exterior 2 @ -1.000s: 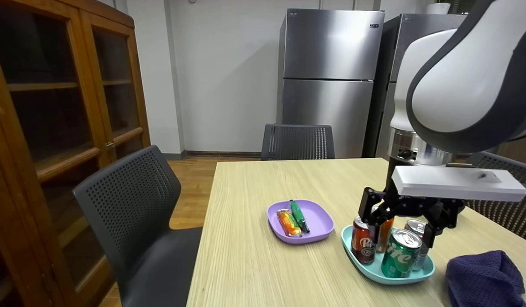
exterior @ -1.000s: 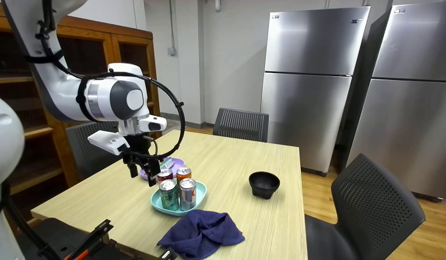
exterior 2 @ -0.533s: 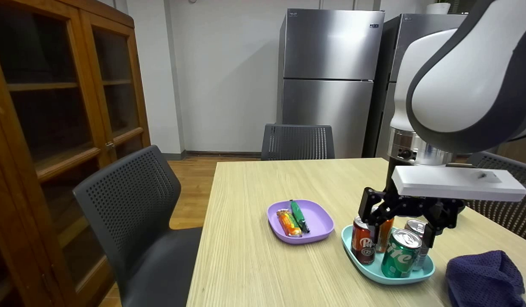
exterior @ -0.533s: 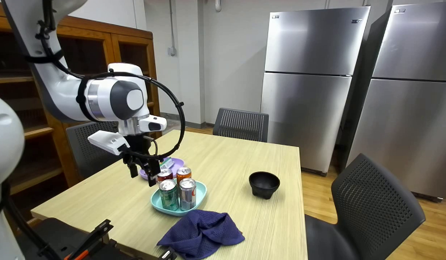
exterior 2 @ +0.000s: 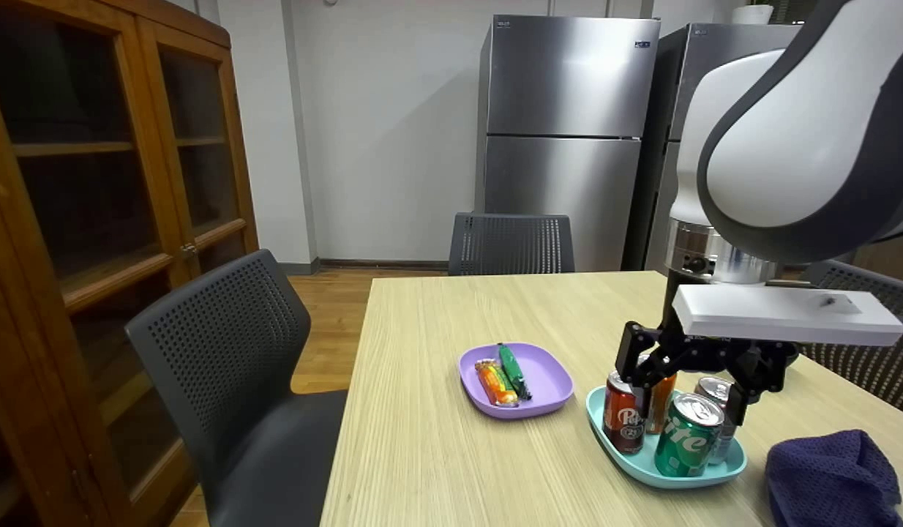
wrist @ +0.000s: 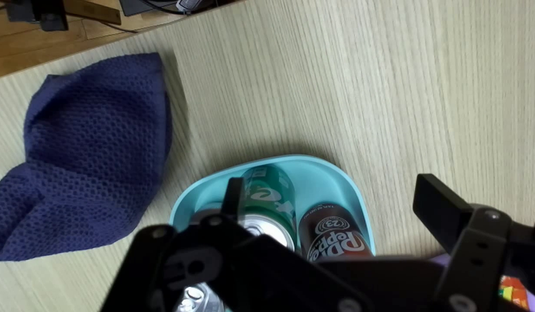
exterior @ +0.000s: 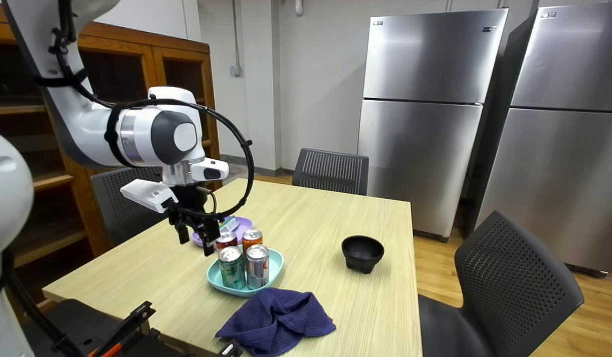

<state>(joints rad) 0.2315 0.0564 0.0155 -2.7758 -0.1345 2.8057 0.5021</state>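
Cans [exterior: 231, 271] upright in turquoise tray [exterior: 276, 262]; end effector [exterior: 196, 244] spread wide, nothing held.
In an exterior view, the end effector hangs over the table [exterior: 311, 233], cans to its picture-right, red can [exterior: 226, 242] nearest, long axes vertical. In an exterior view, the green can [exterior 2: 686, 446] shows just under its span; contact cannot be determined. In the wrist view, red can and green can appear between the fingers [wrist: 438, 201].

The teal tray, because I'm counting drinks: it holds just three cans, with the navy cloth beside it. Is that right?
Not three: the teal tray holds four cans, as both exterior views show. The navy cloth does lie beside it.
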